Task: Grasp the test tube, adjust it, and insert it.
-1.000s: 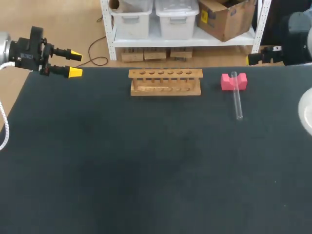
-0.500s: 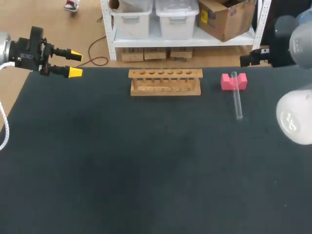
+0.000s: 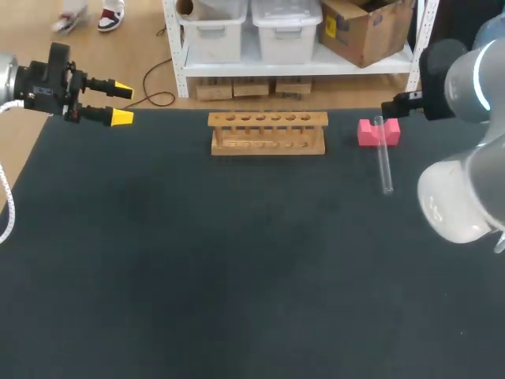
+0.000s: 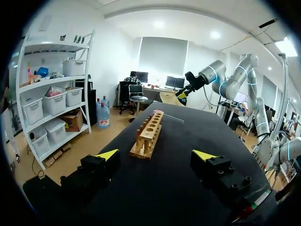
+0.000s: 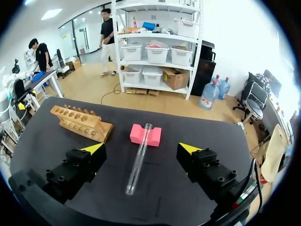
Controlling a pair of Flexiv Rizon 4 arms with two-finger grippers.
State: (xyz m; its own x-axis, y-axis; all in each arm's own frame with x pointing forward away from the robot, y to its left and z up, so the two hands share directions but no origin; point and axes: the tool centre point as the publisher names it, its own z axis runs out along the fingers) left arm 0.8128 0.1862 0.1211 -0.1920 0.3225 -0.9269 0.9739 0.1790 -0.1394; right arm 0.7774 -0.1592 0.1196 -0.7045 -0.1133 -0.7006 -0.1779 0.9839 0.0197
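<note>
A clear test tube [image 3: 385, 162] lies on the black table [image 3: 237, 260] at the back right, its far end propped in the notch of a pink block [image 3: 368, 133]. The wooden rack [image 3: 267, 133] stands left of it at the back middle, its holes unfilled. My right arm [image 3: 454, 71] comes in high from the right, its end just beside the block. In the right wrist view my right gripper [image 5: 141, 148] is open above the table, with the tube [image 5: 139, 157] and block [image 5: 146, 135] ahead between its fingers, untouched. My left gripper [image 3: 120, 104] is open over the table's back left corner, holding nothing.
The rack [image 4: 149, 132] is ahead of my left gripper [image 4: 156, 154] in the left wrist view, with the tube [image 4: 167, 116] and my right arm [image 4: 207, 77] beyond it. The table's back edge runs just behind the rack and the block.
My right arm has swung in from the right edge toward the pink block and the tube. The left arm, tube, block and rack have not moved.
</note>
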